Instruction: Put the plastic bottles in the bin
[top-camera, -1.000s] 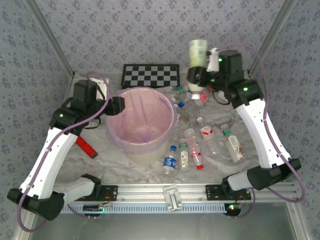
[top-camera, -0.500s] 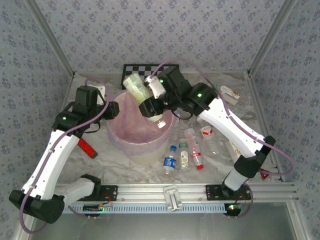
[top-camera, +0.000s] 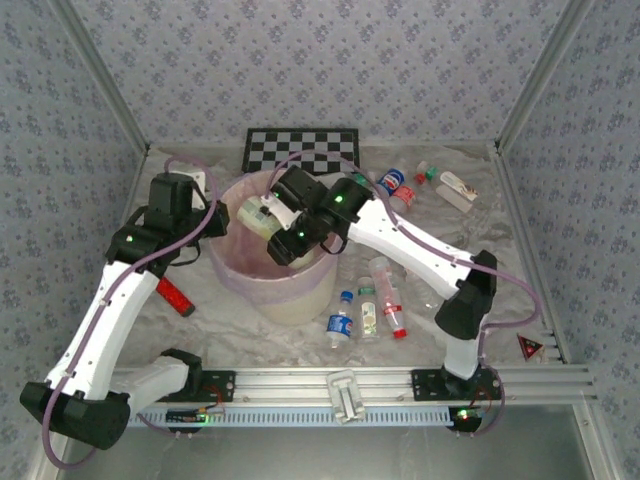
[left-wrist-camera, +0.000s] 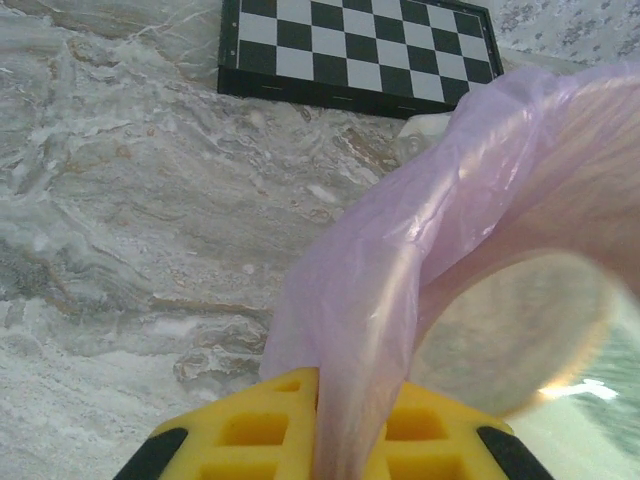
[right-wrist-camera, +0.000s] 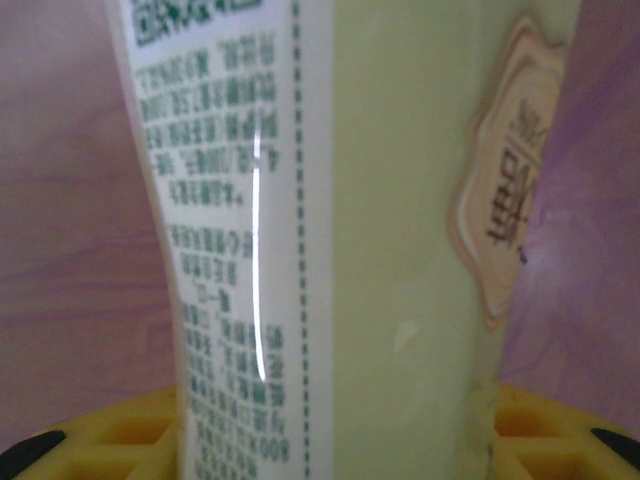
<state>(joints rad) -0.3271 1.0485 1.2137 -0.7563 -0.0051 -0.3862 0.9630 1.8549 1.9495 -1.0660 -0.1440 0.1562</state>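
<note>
The bin (top-camera: 292, 298), a cream bucket lined with a pink bag, stands left of centre. At its left rim my left gripper (top-camera: 220, 224) is shut on a fold of the bag (left-wrist-camera: 400, 250), pinched between the yellow fingers (left-wrist-camera: 250, 425). Over the bin's mouth my right gripper (top-camera: 272, 228) is shut on a pale green bottle (top-camera: 252, 215), which lies tilted above the bag. That bottle (right-wrist-camera: 380, 250) stands between the yellow pads, with pink bag behind it. More plastic bottles lie to the bin's right: a blue-capped one (top-camera: 340, 321), a green-capped one (top-camera: 368, 314) and a red-capped one (top-camera: 392, 310).
A checkerboard (top-camera: 300, 150) lies behind the bin. A flat red bar (top-camera: 172, 295) rests left of it under my left arm. More small bottles (top-camera: 397, 182) and a flat one (top-camera: 455, 189) sit at the back right. The table is marbled grey.
My right arm swung from the back right to over the bin, carrying the pale green bottle. My left gripper closed on the bag at the rim.
</note>
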